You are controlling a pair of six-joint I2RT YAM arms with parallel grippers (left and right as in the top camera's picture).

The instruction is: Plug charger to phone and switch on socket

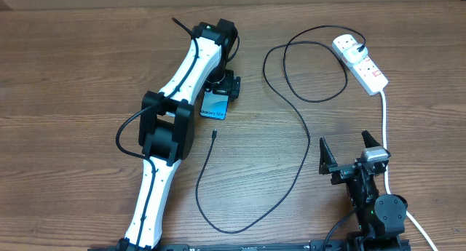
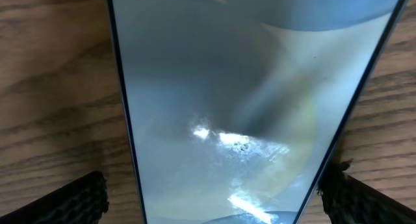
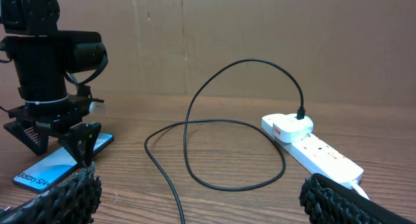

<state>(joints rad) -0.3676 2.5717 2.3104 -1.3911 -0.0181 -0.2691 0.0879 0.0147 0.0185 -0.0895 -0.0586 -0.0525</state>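
My left fingers (image 2: 68,199) stand apart astride the phone (image 2: 240,107), which lies flat on the worktop (image 1: 73,76), its long axis running between them. The charger tip (image 1: 213,134) lies just beyond its near end. My right fingers (image 3: 338,201), apart too, are on the socket (image 1: 360,62) side.

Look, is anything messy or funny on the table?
Nothing is spilled or broken. The charger just sprawls in big loose loops across the table. Its small tip lies bare next to the phone, not plugged in. Its other end reaches the socket.
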